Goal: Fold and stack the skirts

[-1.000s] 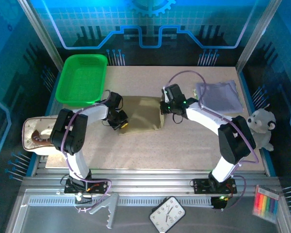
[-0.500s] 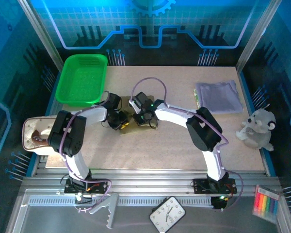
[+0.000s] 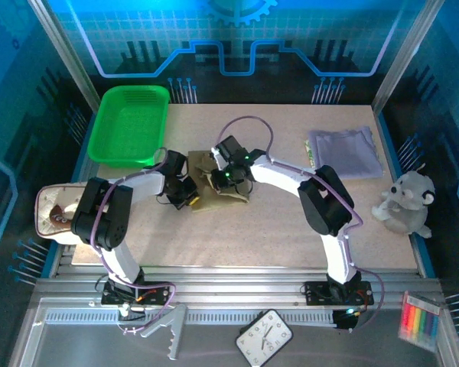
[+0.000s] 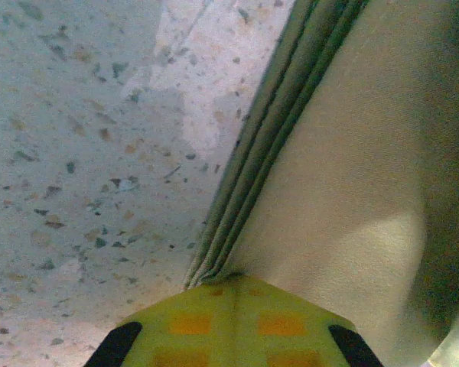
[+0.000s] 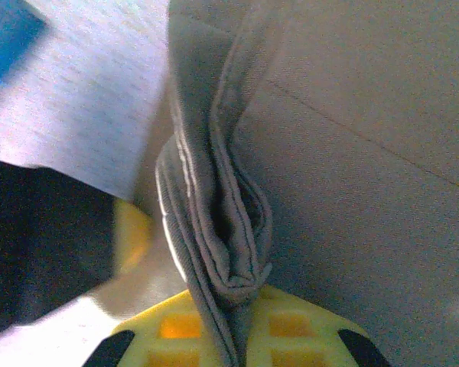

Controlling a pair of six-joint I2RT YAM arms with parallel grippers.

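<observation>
Now the olive-tan skirt (image 3: 213,189) lies bunched on the table (image 3: 275,229) just left of centre, with both grippers closed on it. The left gripper (image 3: 187,193) pinches its layered left edge, and the right gripper (image 3: 228,177) clamps a gathered fold on its right side. Well apart, the folded lavender skirt (image 3: 344,151) rests flat at the table's far right.

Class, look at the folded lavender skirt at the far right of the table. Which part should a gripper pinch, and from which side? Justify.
Probably its near edge, coming in from the arms' side. The lavender skirt lies flat as a folded rectangle, so only an edge offers a pinch, and the bare table in front leaves room to approach.
</observation>
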